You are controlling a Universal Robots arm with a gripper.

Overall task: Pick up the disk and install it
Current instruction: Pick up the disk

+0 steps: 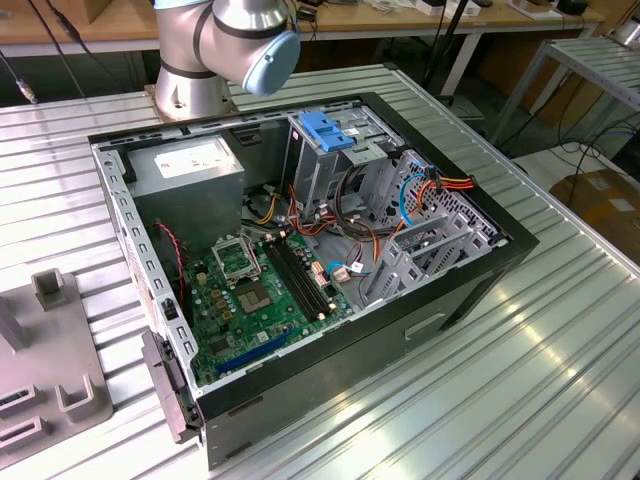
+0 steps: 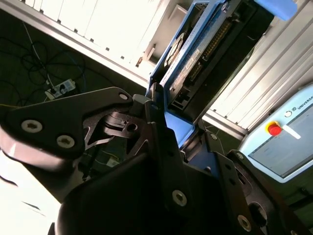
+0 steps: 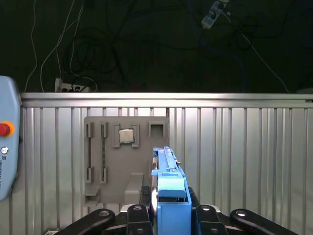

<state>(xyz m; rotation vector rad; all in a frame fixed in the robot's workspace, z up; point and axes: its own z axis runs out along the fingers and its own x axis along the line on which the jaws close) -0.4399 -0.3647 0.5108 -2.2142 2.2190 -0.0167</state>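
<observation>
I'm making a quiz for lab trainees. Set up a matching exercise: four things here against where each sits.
Things:
1. dark grey hard disk in a blue plastic carrier
2. green motherboard
3. blue plastic bracket
4. grey plastic fixture tray

Places:
A. atop the metal drive cage
B. on the ribbed metal table
C. clamped in the black gripper
D. flat on the floor of the open black computer case

Pairs: 1-C, 2-D, 3-A, 4-B

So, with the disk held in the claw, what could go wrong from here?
1. The black claw grips the dark grey disk in its bright blue carrier near one end, so it may tilt or slip.
2. Orange and red cables hang beside the metal drive cage in the open black computer case; the disk could snag them.
</observation>
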